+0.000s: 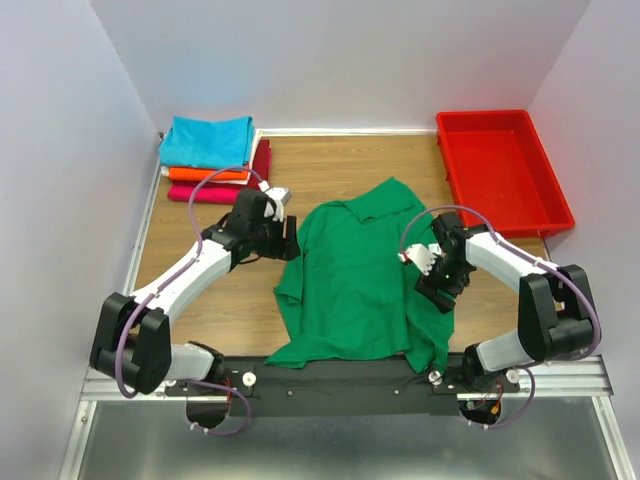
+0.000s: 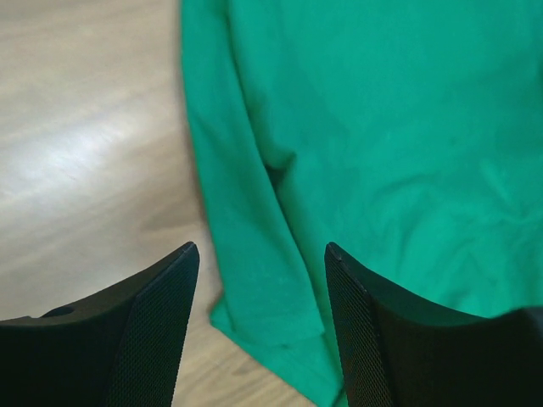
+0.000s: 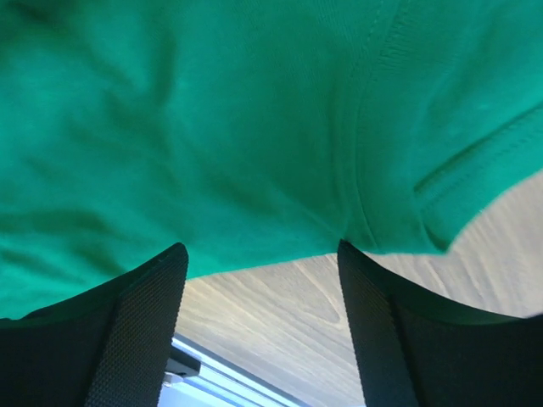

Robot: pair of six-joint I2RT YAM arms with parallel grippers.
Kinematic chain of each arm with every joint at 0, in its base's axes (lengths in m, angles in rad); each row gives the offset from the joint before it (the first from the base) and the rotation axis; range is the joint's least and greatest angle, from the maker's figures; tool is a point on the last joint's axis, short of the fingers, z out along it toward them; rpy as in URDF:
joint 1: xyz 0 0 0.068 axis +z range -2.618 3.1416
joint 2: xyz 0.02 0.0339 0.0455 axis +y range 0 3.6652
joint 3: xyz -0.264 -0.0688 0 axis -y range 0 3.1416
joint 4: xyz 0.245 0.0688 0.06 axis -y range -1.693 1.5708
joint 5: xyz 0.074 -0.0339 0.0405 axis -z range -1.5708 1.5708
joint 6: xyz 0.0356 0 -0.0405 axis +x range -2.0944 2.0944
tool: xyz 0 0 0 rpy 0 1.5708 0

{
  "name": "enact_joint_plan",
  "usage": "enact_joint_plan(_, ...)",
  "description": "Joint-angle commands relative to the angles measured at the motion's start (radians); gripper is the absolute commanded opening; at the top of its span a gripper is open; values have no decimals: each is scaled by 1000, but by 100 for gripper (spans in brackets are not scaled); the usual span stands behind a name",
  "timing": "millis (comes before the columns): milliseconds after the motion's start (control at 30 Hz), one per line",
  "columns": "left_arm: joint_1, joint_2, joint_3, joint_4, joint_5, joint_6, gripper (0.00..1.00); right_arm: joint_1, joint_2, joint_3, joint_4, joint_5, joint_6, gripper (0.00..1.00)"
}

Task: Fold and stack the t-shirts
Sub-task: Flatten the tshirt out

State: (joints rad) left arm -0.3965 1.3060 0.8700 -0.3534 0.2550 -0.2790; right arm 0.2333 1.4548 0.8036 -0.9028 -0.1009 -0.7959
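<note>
Jaws wide apart: left pincer [image 2: 261, 250], right pincer [image 3: 261, 248] above green t-shirt [image 1: 350, 280] edges.

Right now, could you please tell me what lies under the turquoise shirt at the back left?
An orange shirt sits directly under the turquoise shirt, with a magenta one below it and dark red cloth at the side. Only their edges show; the rest is covered.
</note>
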Motion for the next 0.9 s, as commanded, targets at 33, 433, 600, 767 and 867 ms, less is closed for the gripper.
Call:
enact_joint_plan(33,-74,32,-14,-71,-9,-43,68,-6,35,-44,97,55,34,74)
enact_joint_plan(433,-145,174,17,-171,-209,-89,68,-32,108,-67,196,144,69,36)
enact_joint_plan(600,-148,259,34,-153,-226,-97,64,-81,110,-63,200,141,46,35)
enact_joint_plan(767,-145,245,20,-124,-195,-95,60,-107,104,-76,208,133,26,35)
enact_joint_plan(867,-136,248,-2,-101,-149,-89,48,-126,107,-81,216,133,14,35)
